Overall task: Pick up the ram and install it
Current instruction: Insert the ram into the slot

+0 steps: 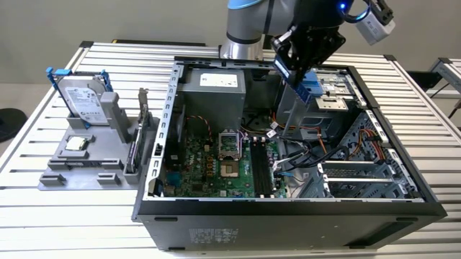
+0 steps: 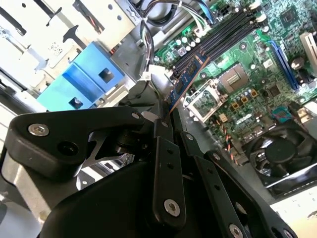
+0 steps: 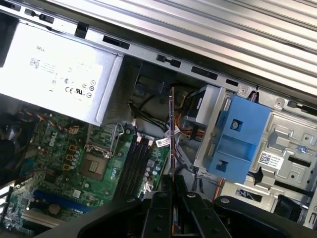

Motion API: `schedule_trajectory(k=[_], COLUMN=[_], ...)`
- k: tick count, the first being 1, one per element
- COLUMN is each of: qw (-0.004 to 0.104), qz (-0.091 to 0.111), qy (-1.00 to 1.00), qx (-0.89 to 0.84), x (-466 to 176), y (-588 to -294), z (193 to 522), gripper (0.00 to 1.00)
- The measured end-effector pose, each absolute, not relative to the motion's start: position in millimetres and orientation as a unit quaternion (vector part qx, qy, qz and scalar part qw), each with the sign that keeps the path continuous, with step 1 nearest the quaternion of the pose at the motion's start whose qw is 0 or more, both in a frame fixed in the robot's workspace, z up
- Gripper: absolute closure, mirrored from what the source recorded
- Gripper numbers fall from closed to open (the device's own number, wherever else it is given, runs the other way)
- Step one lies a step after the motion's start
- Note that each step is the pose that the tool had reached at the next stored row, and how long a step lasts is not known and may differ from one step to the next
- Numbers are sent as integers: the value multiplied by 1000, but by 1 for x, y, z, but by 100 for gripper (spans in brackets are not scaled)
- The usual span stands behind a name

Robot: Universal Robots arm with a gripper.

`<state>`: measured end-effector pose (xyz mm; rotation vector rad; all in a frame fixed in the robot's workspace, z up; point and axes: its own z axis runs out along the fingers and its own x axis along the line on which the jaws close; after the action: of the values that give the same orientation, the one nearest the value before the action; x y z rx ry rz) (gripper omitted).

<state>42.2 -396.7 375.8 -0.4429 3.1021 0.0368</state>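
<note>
The gripper (image 3: 174,194) is clamping its two fingers together around the middle of the ram (image 3: 173,134), so the stick is hanging in the air above the open computer case (image 1: 288,221), over the side nearer the blue bracket (image 3: 240,134). In the first wrist view the ram is showing edge-on as a thin line, and its long axis is appearing to run crosswise to the fingers, over the case. The memory slots (image 3: 135,163) are lying below the stick and off to the exterior view's left of it, just beside the empty processor socket (image 1: 226,144), with their long axis running front to back in the case. One arm is doing the work and carrying one ram; what looks like four slots are sitting vacant, one power supply (image 3: 54,69) is lying in the case, and one hard drive (image 1: 81,100) and one processor chip (image 1: 75,143) are resting on the grey stand (image 1: 79,170)
</note>
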Motion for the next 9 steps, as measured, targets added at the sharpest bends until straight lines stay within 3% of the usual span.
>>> schedule_trajectory(k=[9], qw=[4], qz=[12], qy=[995], qx=[-102], x=[41], y=[-397], z=[376], gripper=[100])
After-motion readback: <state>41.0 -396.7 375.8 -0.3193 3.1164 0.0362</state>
